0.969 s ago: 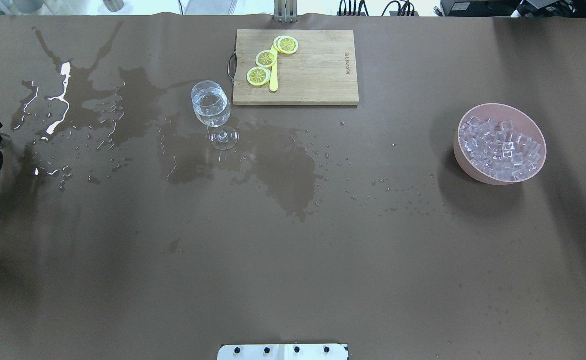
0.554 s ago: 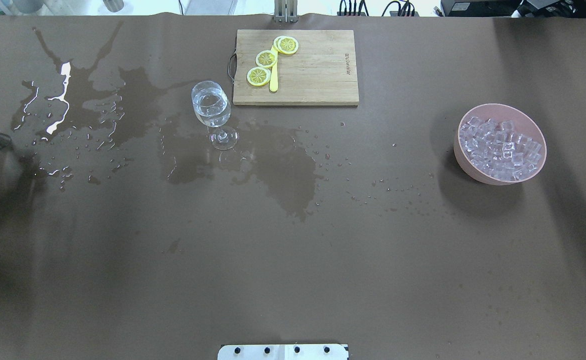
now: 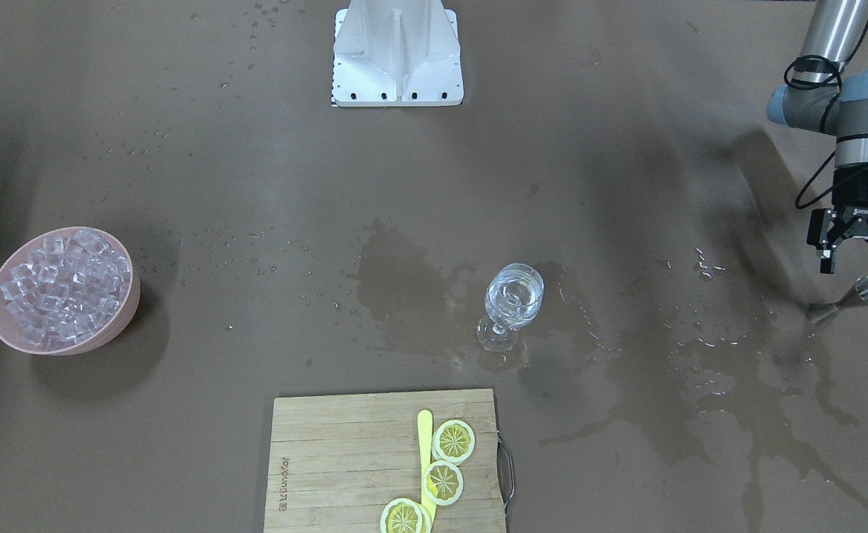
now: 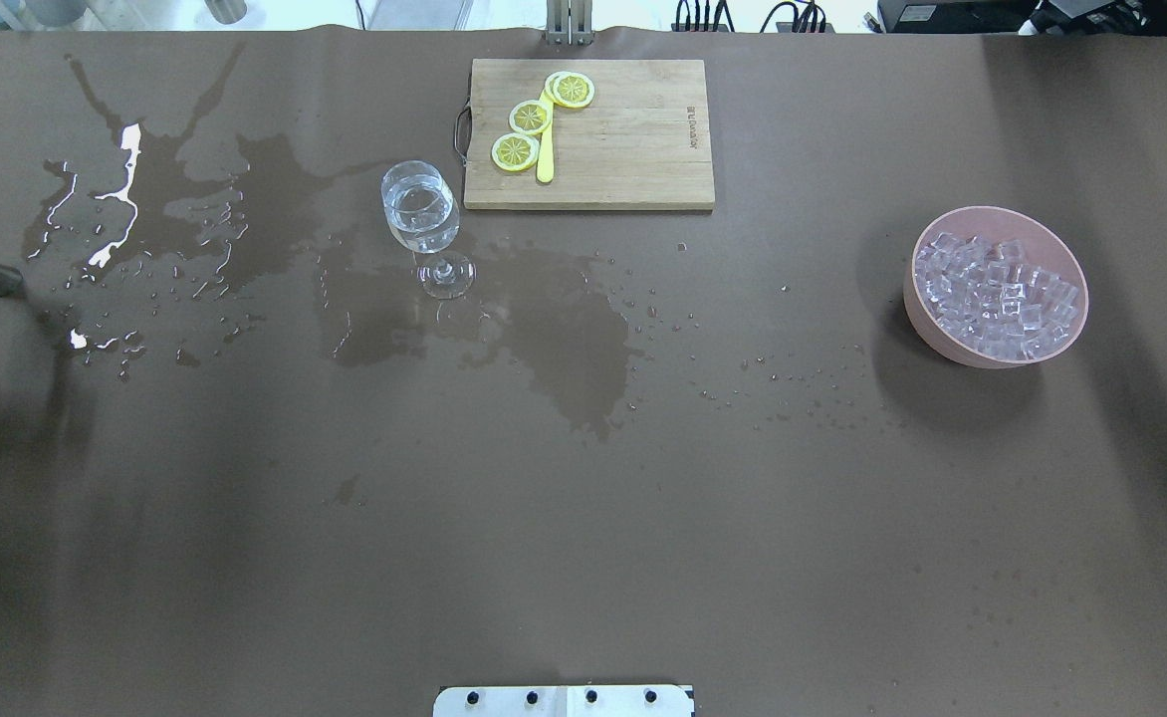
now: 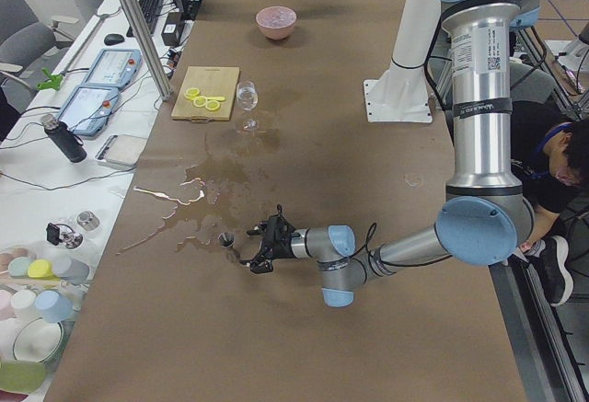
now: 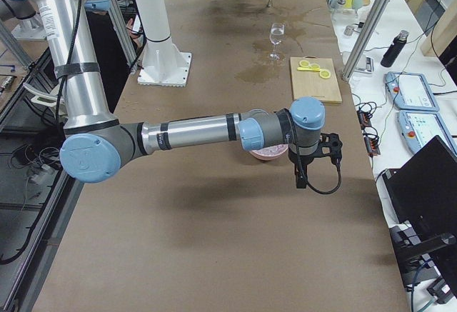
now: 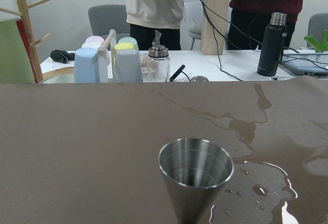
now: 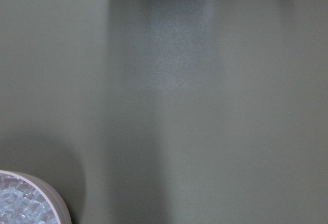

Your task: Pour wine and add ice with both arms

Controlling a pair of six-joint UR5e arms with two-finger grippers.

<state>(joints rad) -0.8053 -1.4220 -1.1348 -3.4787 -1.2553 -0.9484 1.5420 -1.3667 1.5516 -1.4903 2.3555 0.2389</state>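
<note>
My left end effector hovers with its fingers spread, gripping nothing, just beside the jigger. The jigger stands upright and empty at 9 o'clock on the counter as the overhead view lays it out, and I judge it is parked there clear of the glass. The wine sits in the glass at 11 o'clock, amid wet spills, so the pour looks done. The ice fills the bowl at 3 o'clock, probably so the right arm can take it. The right end effector hangs near the bowl, and its fingers are spread wide. I read ROBOTIQ on the left one. The board at 12 o'clock bears a stamp I can't make out.
</note>
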